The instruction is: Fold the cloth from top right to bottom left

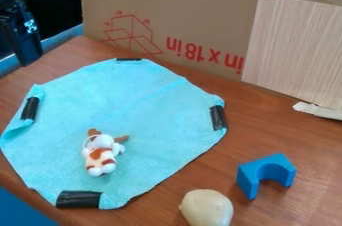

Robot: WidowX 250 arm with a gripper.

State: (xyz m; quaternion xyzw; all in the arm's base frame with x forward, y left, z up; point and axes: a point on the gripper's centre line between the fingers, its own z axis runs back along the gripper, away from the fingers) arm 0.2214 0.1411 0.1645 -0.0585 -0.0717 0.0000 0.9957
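The black gripper (21,37) hangs at the upper left, over the table's far left edge and apart from the cloth. Light blue cloth (143,105) lies spread mostly flat on the wooden table, with black tape at several of its edges. Its left edge is slightly turned up by the tape. On the cloth's lower left part rests a small white and brown plush toy (101,156).
A blue arch block (266,172) stands on the table (320,170) at the right. The pale rounded object (207,208) sits at the front edge. Behind the cloth rises a cardboard panel (194,15), with a wood-patterned board (294,50) at its right.
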